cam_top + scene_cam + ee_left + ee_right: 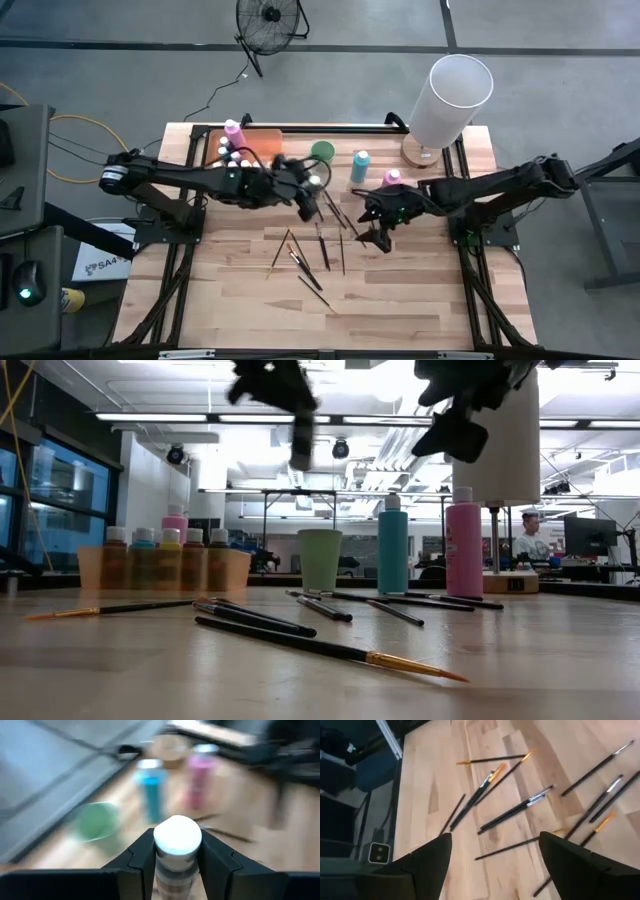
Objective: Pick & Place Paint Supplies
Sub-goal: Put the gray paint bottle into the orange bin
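My left gripper (310,186) is shut on a small paint bottle with a white cap (177,837), held over the table's middle, near the green cup (322,152). My right gripper (495,855) hangs open above the scattered dark-handled brushes (320,245) and touches none. The brushes lie flat on the wood (515,810). More small bottles (232,152) stand in the orange tray (265,135) at the far left. A taller blue bottle (360,165) and a pink one (392,178) stand upright behind the brushes. My left gripper pinches the small bottle between its two fingers, one on each side of the body just below the white cap (176,865). The fingers come from the table's left, slanting down. The bottle is lifted clear of the table (302,452).
A large white cylinder on a wooden base (450,100) stands at the far right corner. A person (530,535) sits in the room beyond the table. Bare wood lies toward the near edge (400,310).
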Tool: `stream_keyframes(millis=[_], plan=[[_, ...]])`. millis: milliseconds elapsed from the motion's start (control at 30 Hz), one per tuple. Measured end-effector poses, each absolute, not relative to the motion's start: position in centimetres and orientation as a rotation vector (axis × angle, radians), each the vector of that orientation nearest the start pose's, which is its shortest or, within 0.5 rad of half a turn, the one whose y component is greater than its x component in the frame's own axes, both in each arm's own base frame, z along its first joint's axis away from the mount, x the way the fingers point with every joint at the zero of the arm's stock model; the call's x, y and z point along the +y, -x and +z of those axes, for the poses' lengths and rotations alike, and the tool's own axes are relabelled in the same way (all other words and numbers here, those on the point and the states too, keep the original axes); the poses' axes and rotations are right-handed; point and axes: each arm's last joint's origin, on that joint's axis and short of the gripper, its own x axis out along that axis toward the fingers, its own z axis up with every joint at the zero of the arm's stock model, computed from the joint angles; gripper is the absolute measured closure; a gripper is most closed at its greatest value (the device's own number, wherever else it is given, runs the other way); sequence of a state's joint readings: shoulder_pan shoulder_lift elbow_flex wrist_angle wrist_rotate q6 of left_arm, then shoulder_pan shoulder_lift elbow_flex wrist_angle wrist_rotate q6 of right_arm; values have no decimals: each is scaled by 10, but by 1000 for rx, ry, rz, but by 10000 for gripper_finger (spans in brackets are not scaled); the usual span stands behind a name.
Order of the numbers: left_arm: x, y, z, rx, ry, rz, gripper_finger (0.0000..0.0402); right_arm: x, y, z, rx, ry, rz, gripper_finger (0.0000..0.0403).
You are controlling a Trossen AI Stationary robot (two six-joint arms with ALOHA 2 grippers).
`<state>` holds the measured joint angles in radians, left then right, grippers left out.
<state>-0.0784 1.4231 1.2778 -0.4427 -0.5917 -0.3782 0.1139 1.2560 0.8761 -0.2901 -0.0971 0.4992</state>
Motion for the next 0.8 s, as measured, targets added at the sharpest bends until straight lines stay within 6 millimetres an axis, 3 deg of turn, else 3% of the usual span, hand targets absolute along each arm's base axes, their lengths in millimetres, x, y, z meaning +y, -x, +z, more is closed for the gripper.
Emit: stream_keyframes(millis=[267, 800], plan=[[21, -272, 331, 491, 149, 1046, 291, 30, -252, 273, 629, -417, -34, 110], [88, -233, 253, 354, 344, 1504, 291, 27, -254, 275, 581, -439, -134, 112]])
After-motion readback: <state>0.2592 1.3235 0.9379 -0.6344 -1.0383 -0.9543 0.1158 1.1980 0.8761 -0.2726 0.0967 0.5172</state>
